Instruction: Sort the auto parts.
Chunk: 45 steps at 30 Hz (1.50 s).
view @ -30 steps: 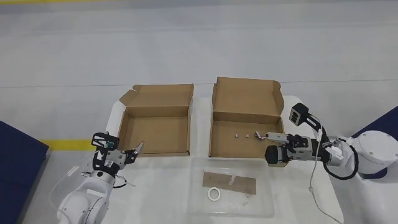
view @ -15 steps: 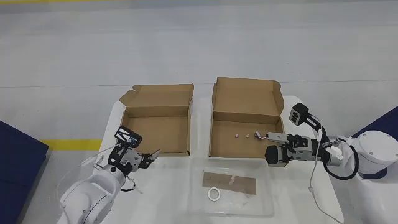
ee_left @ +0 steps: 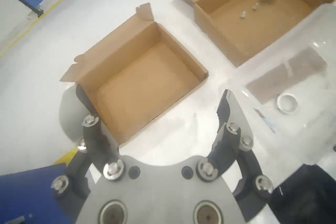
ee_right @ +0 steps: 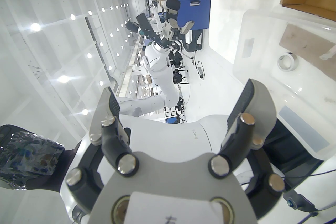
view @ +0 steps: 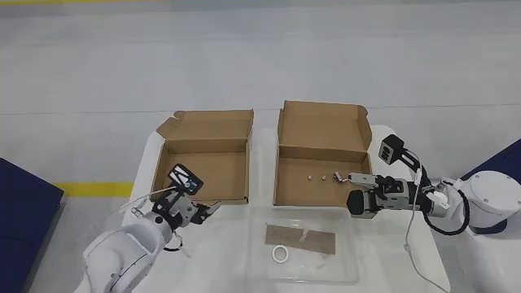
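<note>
In front of the empty left box (view: pixel 203 175), the left pincer (view: pixel 208 209) is hanging wide open, and the right pincer (view: pixel 340 177) is open too at the right box (view: pixel 301 191).

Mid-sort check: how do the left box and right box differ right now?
The left box is empty; the right box holds a few small metal parts. The clear tray sits in front of the right box, not the left box. Both are open brown cardboard, lids folded back.

White arms (view: pixel 487 198), black jaws, silver screws (ee_left: pixel 112 169)
</note>
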{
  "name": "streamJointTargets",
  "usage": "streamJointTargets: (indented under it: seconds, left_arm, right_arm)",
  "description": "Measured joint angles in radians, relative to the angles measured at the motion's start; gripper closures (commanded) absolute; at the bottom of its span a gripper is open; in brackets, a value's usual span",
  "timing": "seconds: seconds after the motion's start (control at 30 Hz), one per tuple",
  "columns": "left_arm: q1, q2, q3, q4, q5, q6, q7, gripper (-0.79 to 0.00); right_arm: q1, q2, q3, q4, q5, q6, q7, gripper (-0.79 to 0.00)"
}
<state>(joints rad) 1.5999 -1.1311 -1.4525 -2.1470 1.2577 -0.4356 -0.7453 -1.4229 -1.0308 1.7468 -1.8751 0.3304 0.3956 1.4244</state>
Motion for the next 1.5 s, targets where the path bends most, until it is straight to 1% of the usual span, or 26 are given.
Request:
streamJointTargets:
  seconds: [0.07, 0.13, 0.2, 0.27, 0.53, 0.6, 0.67, 0.73, 0.77, 0.83, 0.87, 0.93, 0.97, 1.03, 1.07, 1.1, 1.13, 1.17, 1.4, 1.5]
  left_arm:
    - [-0.053, 0.001, 0.029, -0.017, -0.075, -0.038, -0.123, -0.785]
    - [-0.101, 0.001, 0.056, -0.020, -0.147, -0.063, -0.221, -0.785]
    - [-0.154, 0.001, 0.088, -0.018, -0.223, -0.063, -0.329, -0.785]
    - [-0.177, 0.001, 0.101, -0.017, -0.250, -0.059, -0.392, -0.785]
    - [-0.172, 0.002, 0.100, -0.018, -0.243, -0.060, -0.374, -0.785]
    - [-0.187, 0.004, 0.134, -0.028, -0.210, -0.089, -0.414, -0.785]
    - [-0.234, 0.004, 0.202, -0.036, -0.187, -0.109, -0.508, -0.785]
    - [-0.294, 0.005, 0.278, -0.024, -0.215, -0.083, -0.562, -0.785]
    - [-0.341, 0.008, 0.335, -0.010, -0.234, -0.060, -0.583, -0.785]
    - [-0.417, 0.013, 0.420, 0.015, -0.278, -0.026, -0.615, -0.785]
    - [-0.470, 0.016, 0.474, 0.032, -0.318, -0.002, -0.638, -0.785]
    - [-0.553, 0.019, 0.557, 0.058, -0.383, 0.031, -0.672, -0.785]
    - [-0.608, 0.021, 0.609, 0.076, -0.426, 0.053, -0.694, -0.785]
    - [-0.682, 0.022, 0.679, 0.107, -0.484, 0.091, -0.732, -0.785]
    - [-0.725, 0.023, 0.717, 0.131, -0.520, 0.124, -0.765, -0.785]
    - [-0.752, 0.023, 0.736, 0.145, -0.539, 0.144, -0.783, -0.785]
    - [-0.768, 0.023, 0.745, 0.151, -0.546, 0.153, -0.792, -0.785]
    - [-0.769, 0.023, 0.746, 0.152, -0.546, 0.154, -0.793, -0.785]
    - [-0.755, 0.023, 0.750, 0.144, -0.527, 0.143, -0.778, -0.785]
    - [-0.760, 0.018, 0.806, 0.140, -0.500, 0.098, -0.738, -0.785]
  right_arm:
    - [0.000, 0.000, 0.000, 0.000, 0.000, 0.000, 0.000, -0.785]
    - [0.000, 0.000, 0.000, 0.000, 0.000, 0.000, 0.000, -0.785]
    - [0.000, 0.000, 0.000, 0.000, 0.000, 0.000, 0.000, -0.785]
    - [0.000, 0.000, 0.000, 0.000, 0.000, 0.000, 0.000, -0.785]
    - [0.000, 0.000, 0.000, 0.000, 0.000, 0.000, 0.000, -0.785]
    - [0.000, 0.000, 0.000, 0.000, 0.000, 0.000, 0.000, -0.785]
    - [0.000, 0.000, 0.000, 0.000, 0.000, 0.000, 0.000, -0.785]
    - [0.000, 0.000, 0.000, 0.000, 0.000, 0.000, 0.000, -0.785]
    - [0.000, 0.000, 0.000, 0.000, 0.000, 0.000, 0.000, -0.785]
    - [0.000, 0.000, 0.000, 0.000, 0.000, 0.000, 0.000, -0.785]
    - [0.000, 0.000, 0.000, 0.000, 0.000, 0.000, 0.000, -0.785]
    - [0.000, 0.000, 0.000, 0.000, 0.000, 0.000, 0.000, -0.785]
    - [0.000, 0.000, 0.000, 0.000, 0.000, 0.000, 0.000, -0.785]
    - [0.000, 0.000, 0.000, 0.000, 0.000, 0.000, 0.000, -0.785]
    - [0.000, 0.000, 0.000, 0.000, 0.000, 0.000, 0.000, -0.785]
    - [0.000, 0.000, 0.000, 0.000, 0.000, 0.000, 0.000, -0.785]
    - [0.000, 0.000, 0.000, 0.000, 0.000, 0.000, 0.000, -0.785]
    - [0.000, 0.000, 0.000, 0.000, 0.000, 0.000, 0.000, -0.785]
    - [0.000, 0.000, 0.000, 0.000, 0.000, 0.000, 0.000, -0.785]
    - [0.000, 0.000, 0.000, 0.000, 0.000, 0.000, 0.000, -0.785]
